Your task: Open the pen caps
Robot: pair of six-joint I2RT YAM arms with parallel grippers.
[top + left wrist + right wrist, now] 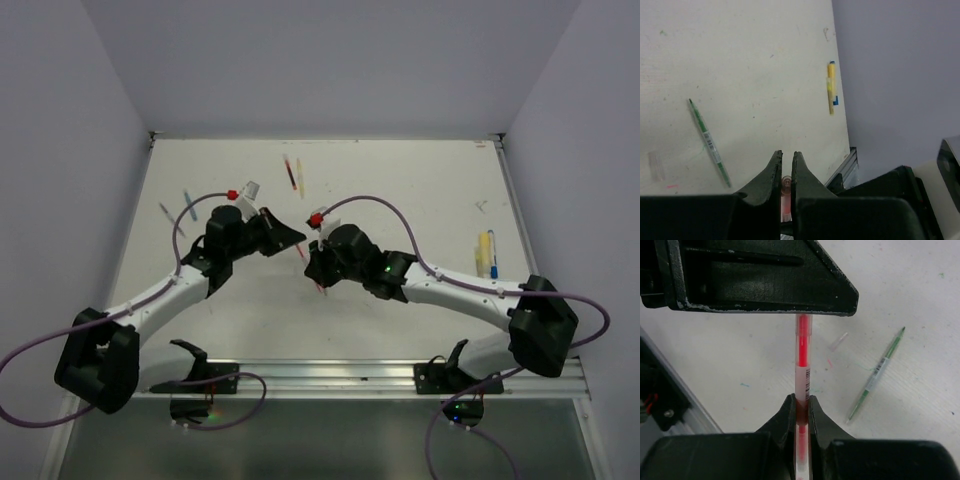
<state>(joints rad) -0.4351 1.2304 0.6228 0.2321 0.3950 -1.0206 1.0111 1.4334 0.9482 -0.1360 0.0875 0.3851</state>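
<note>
Right wrist: barcode (807, 377) on red pen (803, 347)

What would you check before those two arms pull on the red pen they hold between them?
1. Right gripper shut on the red pen: ok.
2. Left gripper shut on the pen's other end: ok, a pinkish tip shows in its grip.
3. Pen straight between both grippers: ok.
4. Whether the cap at that end is seated or loose: cannot tell, the left gripper covers it.
5. Green pen and yellow and blue pen out of the way: ok, both lie apart on the table.
</note>
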